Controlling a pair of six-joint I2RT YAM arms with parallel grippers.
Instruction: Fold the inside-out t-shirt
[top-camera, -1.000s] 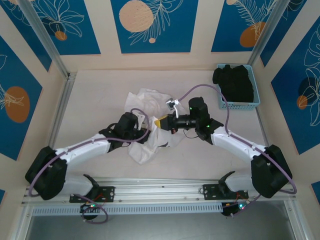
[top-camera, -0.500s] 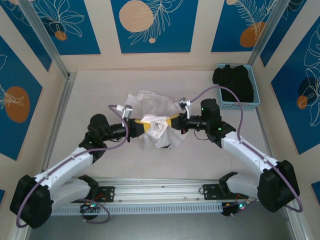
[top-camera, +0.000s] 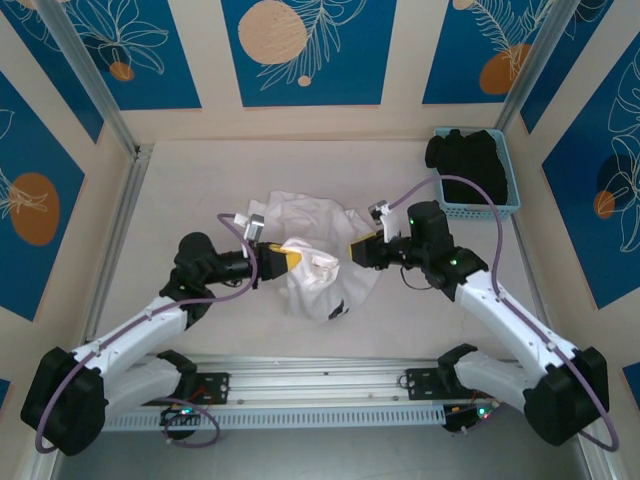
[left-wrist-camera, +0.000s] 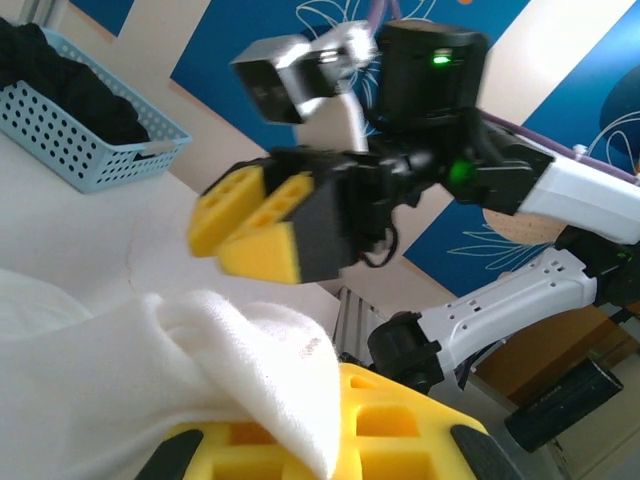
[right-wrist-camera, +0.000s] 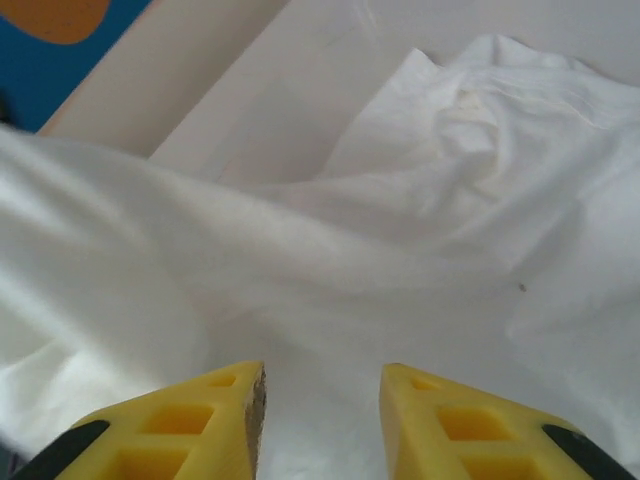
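White crumpled cotton t-shirt (top-camera: 325, 275) bunched on our pale bench (top-camera: 190, 190), our left hand (top-camera: 291, 260) clamped on a fold, our right hand (top-camera: 357, 250) fingers apart beside it

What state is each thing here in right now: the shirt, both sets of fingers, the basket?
White t-shirt: crumpled in a heap, not folded, one bunch pinched.
Left fingers: shut on the shirt.
Right fingers: open, gripping nothing.
Blue basket: upright at the table's far right corner, full.
Black garment: bundled inside the basket.
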